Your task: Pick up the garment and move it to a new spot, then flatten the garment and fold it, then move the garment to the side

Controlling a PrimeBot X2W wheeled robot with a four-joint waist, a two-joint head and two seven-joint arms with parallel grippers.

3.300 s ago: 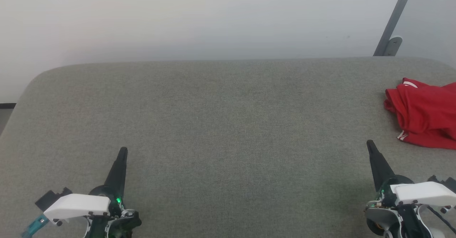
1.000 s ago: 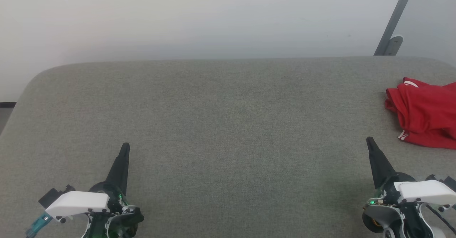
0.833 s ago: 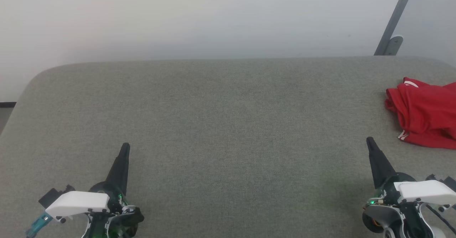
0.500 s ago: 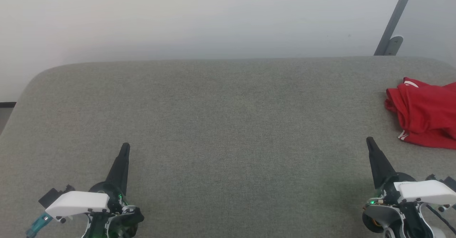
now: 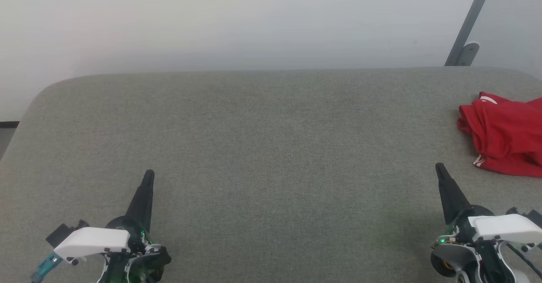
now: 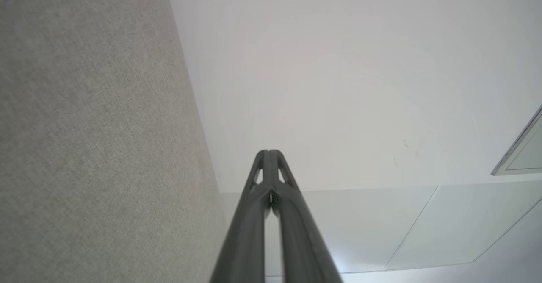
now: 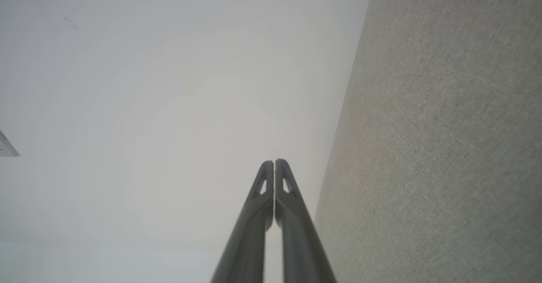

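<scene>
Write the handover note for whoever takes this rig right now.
Left hand: shut, empty, over the grey padded surface.
Right hand: shut, empty, near the garment, not touching it.
Garment: bunched at the surface's right edge, partly cut off by the head view.
Done: nothing evident; it looks rumpled, not neatly folded.
Left: likely pick up, move, flatten, fold, set aside.

Left gripper (image 6: 269, 151) fingertips pressed together, grey fabric surface (image 6: 93, 139) beside, pale wall (image 6: 338, 84) beyond
</scene>
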